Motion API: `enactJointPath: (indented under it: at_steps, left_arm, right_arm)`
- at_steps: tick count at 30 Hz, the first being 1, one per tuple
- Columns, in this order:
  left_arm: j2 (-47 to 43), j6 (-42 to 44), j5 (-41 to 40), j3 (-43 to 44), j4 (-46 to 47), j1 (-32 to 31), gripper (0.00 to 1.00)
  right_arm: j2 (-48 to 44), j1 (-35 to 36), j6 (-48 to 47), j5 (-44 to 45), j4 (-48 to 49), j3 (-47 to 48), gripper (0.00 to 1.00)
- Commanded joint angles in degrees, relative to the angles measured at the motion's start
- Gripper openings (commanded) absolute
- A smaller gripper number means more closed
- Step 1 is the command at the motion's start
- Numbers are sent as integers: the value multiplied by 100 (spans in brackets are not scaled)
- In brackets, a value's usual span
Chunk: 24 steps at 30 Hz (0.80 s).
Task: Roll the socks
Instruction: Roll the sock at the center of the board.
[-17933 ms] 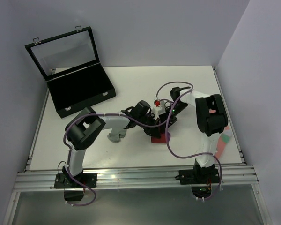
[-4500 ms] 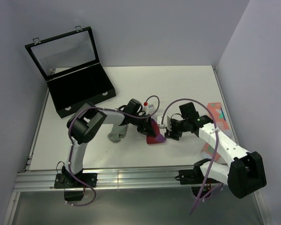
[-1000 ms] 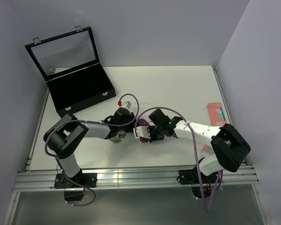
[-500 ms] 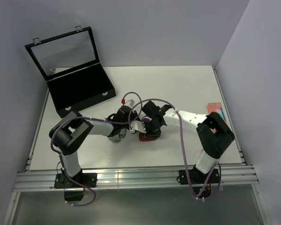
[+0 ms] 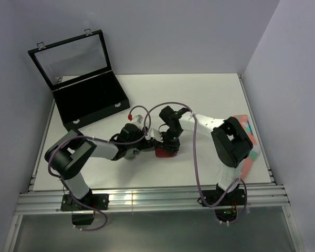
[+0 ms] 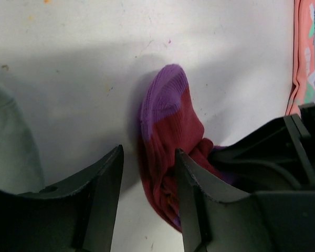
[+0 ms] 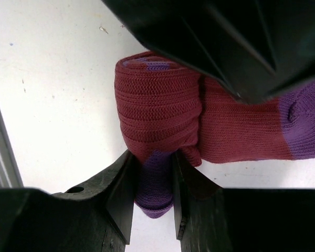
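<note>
The magenta-red sock [image 5: 164,153] lies at mid-table, its leg wound into a tight roll [image 7: 157,115], the purple heel [image 6: 163,100] sticking out flat. My right gripper [image 5: 168,140] reaches down on it from behind; its fingers [image 7: 123,194] are shut on a purple fold at the roll's end [image 7: 153,191]. My left gripper [image 5: 153,145] is open at the sock's left side, one finger [image 6: 191,210] against the red fabric, the other [image 6: 102,205] over bare table. The grey sock [image 6: 10,142] lies just left, mostly under my left arm [image 5: 127,153].
A salmon-pink sock with teal and white patches [image 5: 248,137] lies at the right edge, partly behind my right arm; it also shows in the left wrist view [image 6: 303,52]. An open black case with a glass lid [image 5: 89,100] stands at the back left.
My right arm has folded in, its elbow swinging left and back, with the gripper staying on the sock. My left gripper has moved left beside the sock. The sock is more bunched.
</note>
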Motion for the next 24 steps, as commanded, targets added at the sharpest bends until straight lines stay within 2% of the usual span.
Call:
enactJointPath:
  at_steps: [1, 4, 11, 12, 15, 18, 19, 24]
  left_arm:
    - [-396, 223, 2, -184, 375, 19, 49]
    - [-616, 197, -60, -474, 461, 37, 47]
    - [-1276, 214, 282, -1634, 1788, 19, 45]
    - [-1372, 266, 352, -1922, 2363, 10, 45]
    - [-1618, 354, 424, -2337, 2931, -112, 44]
    - [-1969, 749, 38, -2251, 2520, -472, 45]
    - [-2049, 872, -76, -2163, 2031, -578, 45]
    - [-2488, 1733, -893, -1523, 763, -1255, 46]
  right_arm:
    - [636, -16, 59, -4, -338, -71, 20]
    - [811, -69, 7, -119, -645, 175, 20]
    - [1312, -104, -82, -110, -1269, 860, 20]
    - [1391, -113, -99, -101, -1479, 1105, 20]
    - [1717, -139, -143, -128, -1840, 1501, 20]
    - [1945, -157, -187, -154, -2087, 1766, 20]
    - [2059, -157, -204, -163, -2149, 1836, 20]
    - [2394, -157, -222, -163, -2544, 2363, 21]
